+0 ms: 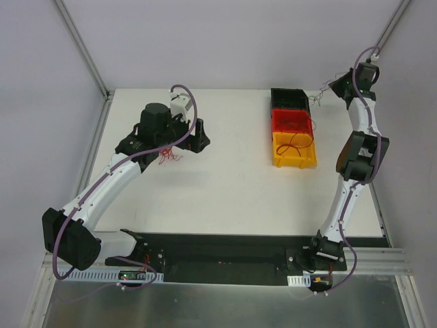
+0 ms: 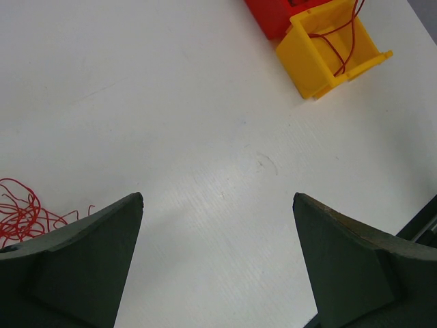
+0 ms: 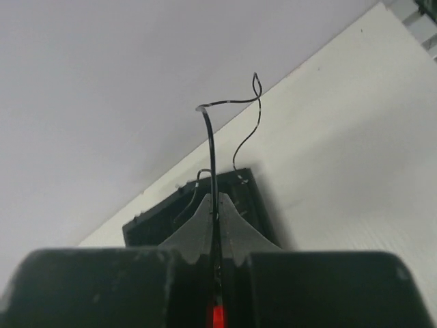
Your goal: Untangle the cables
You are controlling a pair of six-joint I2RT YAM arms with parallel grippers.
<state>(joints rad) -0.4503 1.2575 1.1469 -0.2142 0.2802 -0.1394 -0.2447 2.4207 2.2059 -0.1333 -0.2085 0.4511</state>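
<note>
A small tangle of red cables lies on the white table beside my left gripper. In the left wrist view that red tangle sits just outside the left finger, and my left gripper stands open over bare table. My right gripper hangs raised at the far right beside the black bin. It is shut on a thin black cable that curls upward from the right gripper's tips. The black cable dangles toward the bins. A red cable lies in the yellow bin.
Three bins stand in a row at the back right: black, red and yellow, the red and yellow ones holding red wires. The black bin shows below my right fingers. Walls enclose the table; a dark strip runs along the near edge.
</note>
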